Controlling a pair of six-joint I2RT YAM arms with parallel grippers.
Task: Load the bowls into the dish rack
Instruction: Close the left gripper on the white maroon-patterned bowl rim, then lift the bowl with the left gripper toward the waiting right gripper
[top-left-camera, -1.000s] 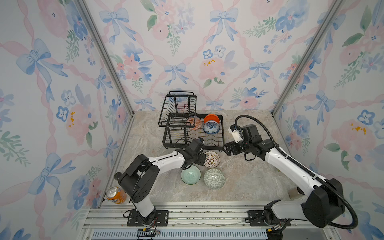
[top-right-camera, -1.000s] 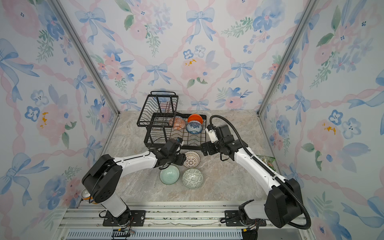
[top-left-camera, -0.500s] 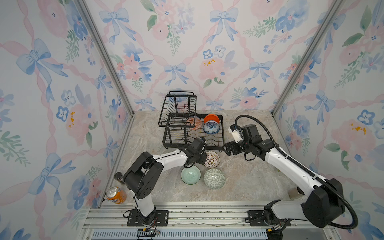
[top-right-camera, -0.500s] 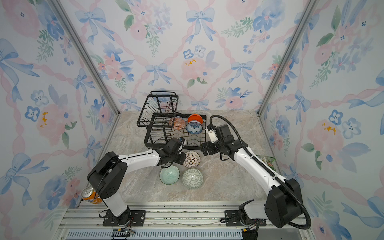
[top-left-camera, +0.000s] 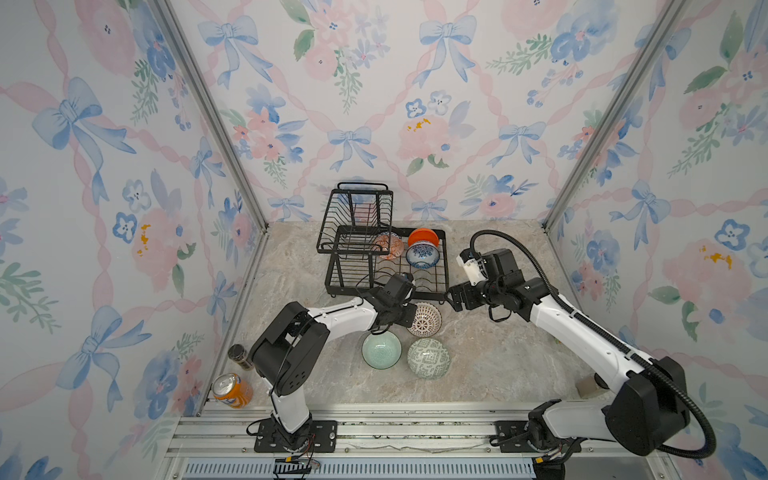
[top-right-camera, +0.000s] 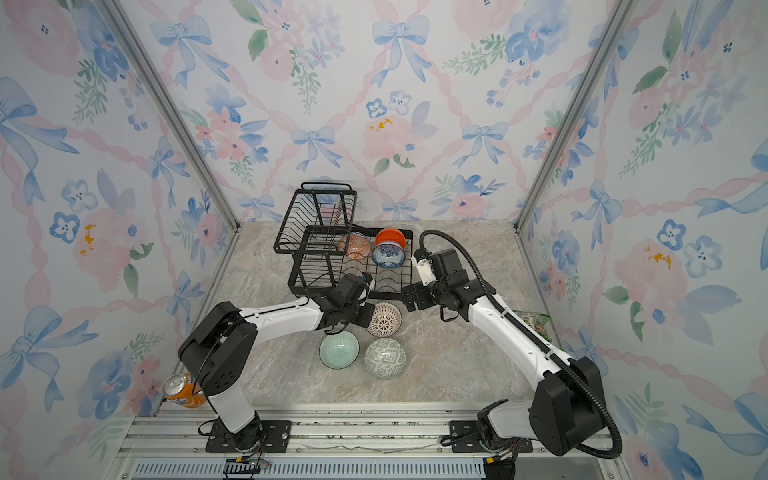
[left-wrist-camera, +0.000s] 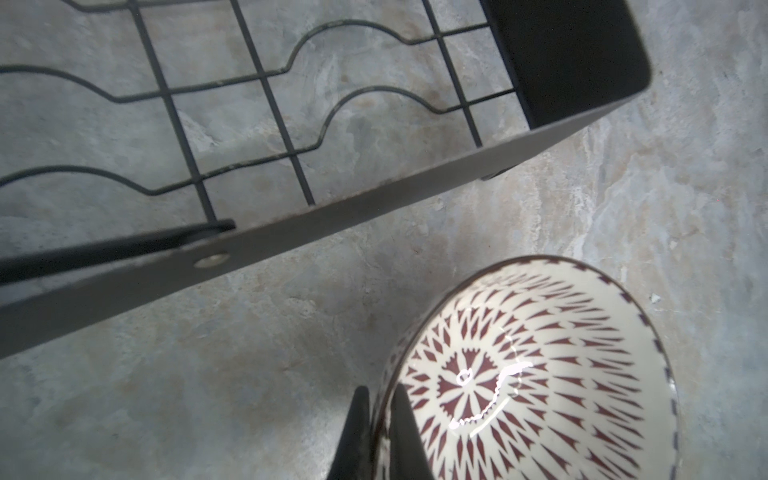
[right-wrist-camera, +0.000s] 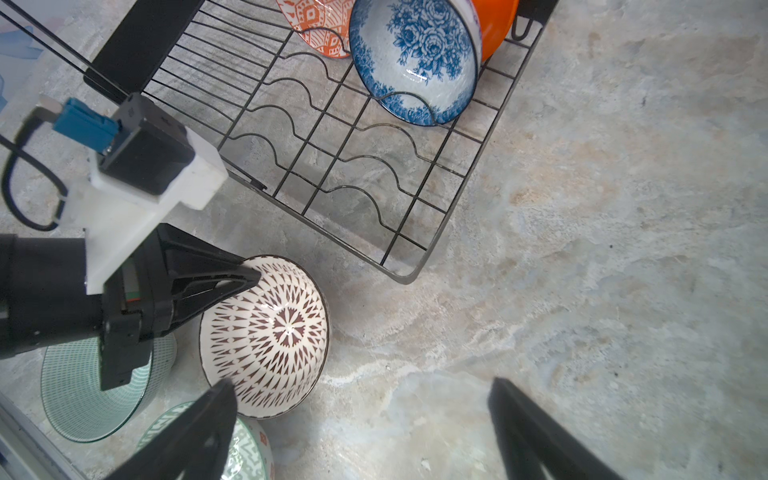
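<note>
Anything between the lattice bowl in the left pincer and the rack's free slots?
Only the dish rack's low front wall, which the lattice bowl must clear. The slots behind it hold nothing; the blue floral bowl sits farther back.

The left tool (top-left-camera: 410, 318) grips the lattice bowl (top-left-camera: 428, 320) beside the dish rack (top-left-camera: 355, 220).

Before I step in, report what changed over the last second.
The left gripper closed on the rim of the lattice bowl, one finger inside, one outside. The right gripper stayed open and still; the dish rack, mint bowl and grey-green bowl did not move.
</note>
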